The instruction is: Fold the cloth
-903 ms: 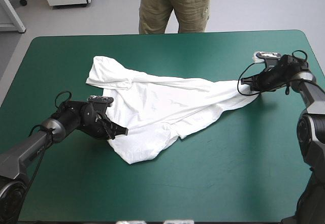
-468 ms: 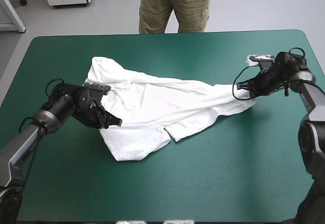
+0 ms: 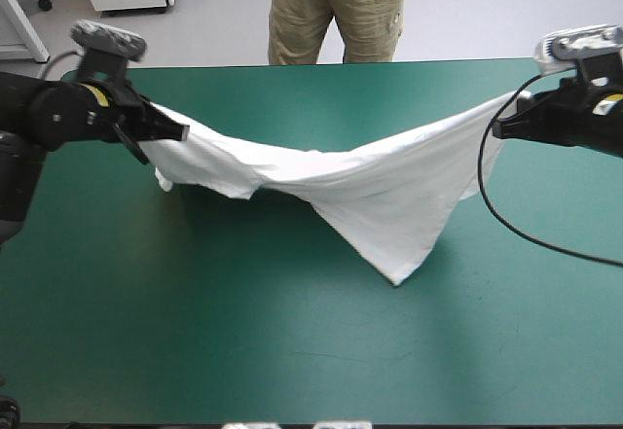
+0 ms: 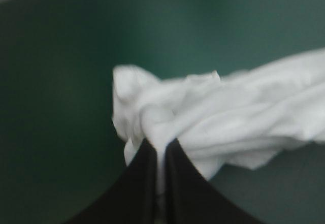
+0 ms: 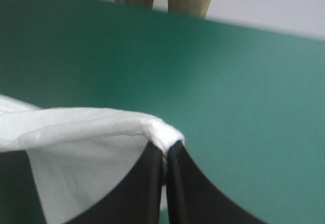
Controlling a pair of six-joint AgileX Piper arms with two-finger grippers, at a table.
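TAUT OVER THE TABLE: Your table (image 3: 243, 351), under its teal-green cover, fills the scene from near edge to far. Above it the white T-shirt (image 3: 380, 191) hangs stretched between your two arms, slung like a hammock across the far half of the table from near the left edge to near the right. Its upper edge sags in the middle. Below that sag the fabric falls in a broad triangle whose point comes down about mid-table, a little right of centre. From above you cannot tell whether that tip touches the cover. Toward the left end the shirt bunches into a rumpled fold that hangs low, with a shadow on the cover beneath it.

Your left gripper (image 3: 175, 129) holds one end up off the table near the far left corner. Its black fingers (image 4: 142, 183) are all but closed on a wad of white fabric, and thick folds gather just ahead of the tips. Your right gripper (image 3: 501, 127) holds the opposite end near the far right side, also clear of the table. Its fingers (image 5: 188, 188) press together on a thin corner of the shirt. A small nub of fabric pokes just past the tips, and the sheet drapes away toward the other arm.
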